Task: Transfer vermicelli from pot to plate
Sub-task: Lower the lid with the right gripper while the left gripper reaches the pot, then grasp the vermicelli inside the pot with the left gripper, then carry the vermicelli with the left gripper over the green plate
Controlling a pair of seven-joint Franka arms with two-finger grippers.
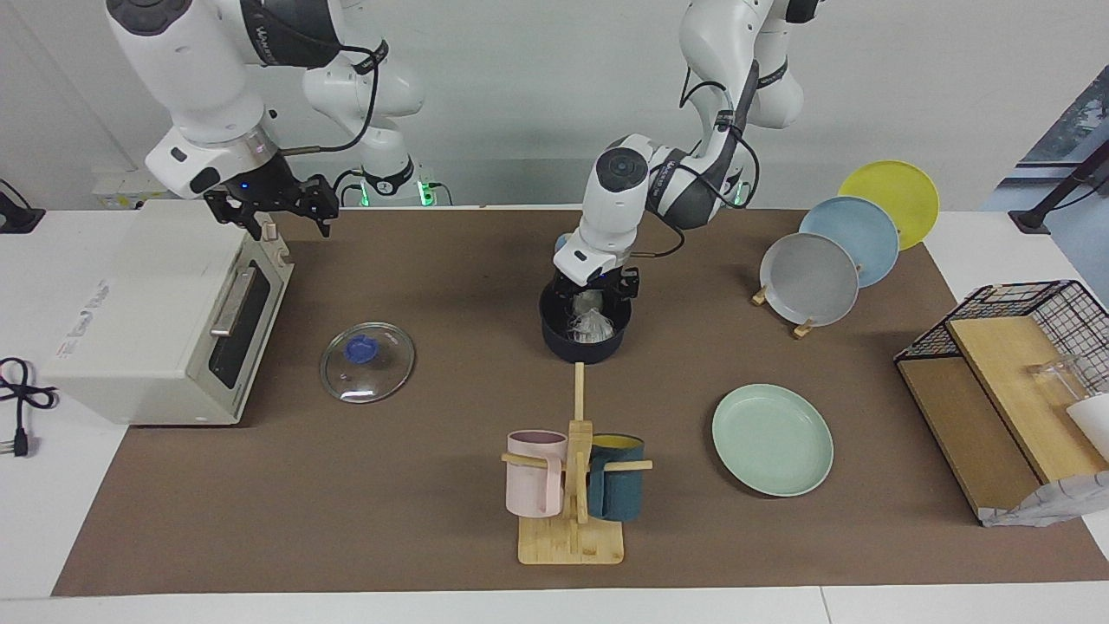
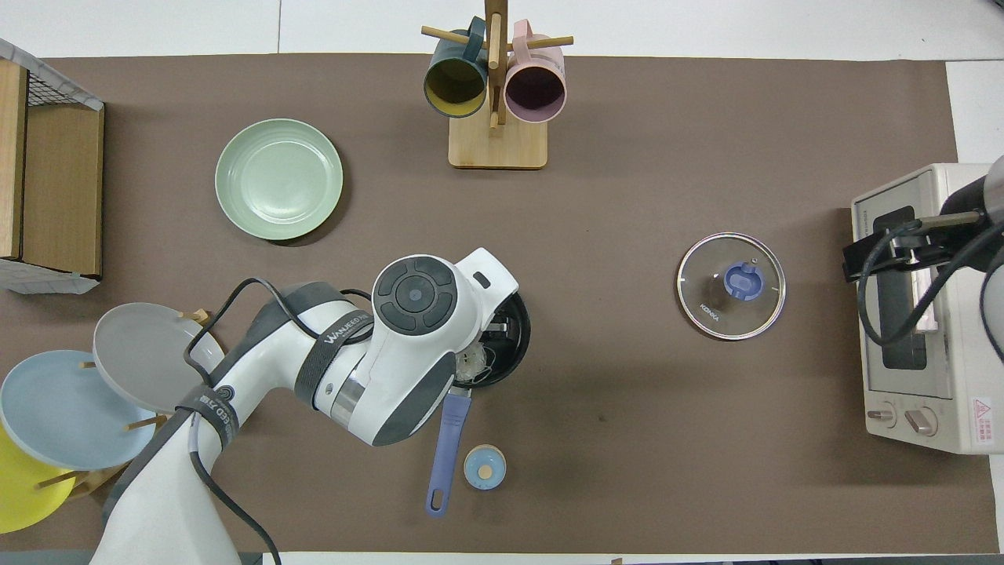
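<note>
Translucent vermicelli [image 1: 591, 324] sits in the navy pot [image 1: 554, 334], where the left gripper [image 1: 594, 305] reaches in — whether its fingers pinch the strands I cannot tell. Slippery strands could drop on the mat on the way to the bare mint-green plate [image 1: 772, 439], which lies farther from the robots. Right gripper [image 1: 275, 208] waits over the toaster oven [image 1: 156, 321] — spread

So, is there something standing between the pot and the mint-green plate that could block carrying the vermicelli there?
Nothing visible does. Bare mat lies between the pot and the plate; the mug rack stands aside. The left gripper is at the vermicelli.
</note>
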